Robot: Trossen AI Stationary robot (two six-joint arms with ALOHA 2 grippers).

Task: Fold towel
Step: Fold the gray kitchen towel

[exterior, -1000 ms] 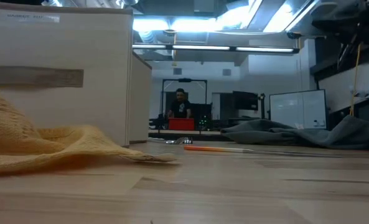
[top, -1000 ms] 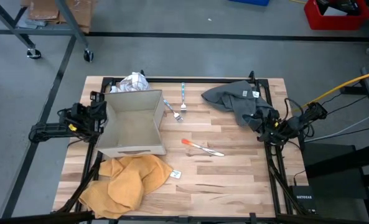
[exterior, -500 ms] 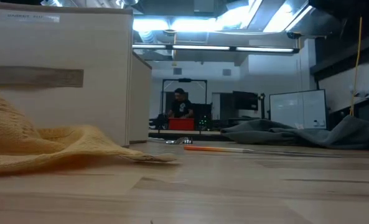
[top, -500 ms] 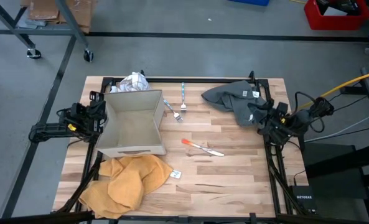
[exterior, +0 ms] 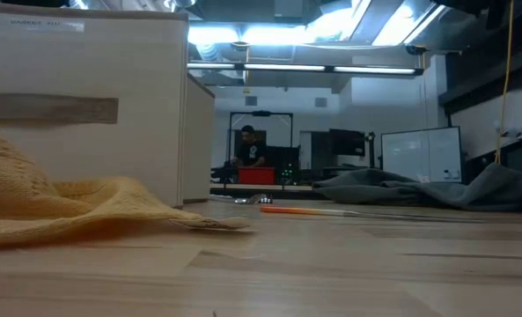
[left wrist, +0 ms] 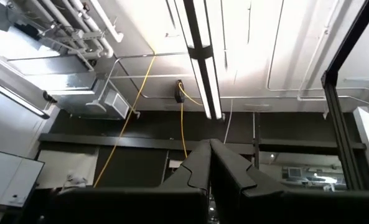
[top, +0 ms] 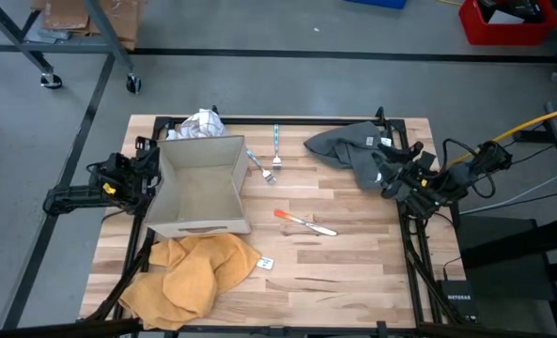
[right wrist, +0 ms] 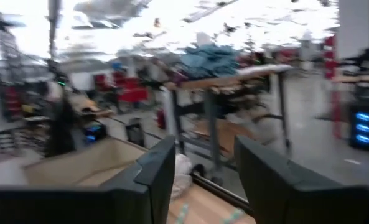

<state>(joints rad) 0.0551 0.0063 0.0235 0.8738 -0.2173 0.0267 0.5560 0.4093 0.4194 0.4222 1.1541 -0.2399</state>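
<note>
You see the high view evenly lit, with soft, short shadows on the counter (top: 353, 263). In the low view, ceiling lights (exterior: 296, 35) glare brightly and the near counter surface is out of focus. The left wrist view faces a bright strip light (left wrist: 200, 56). The right wrist view is motion-blurred and overexposed along its upper part.

Wooden table (top: 353, 253): towels, box, cutlery
</note>
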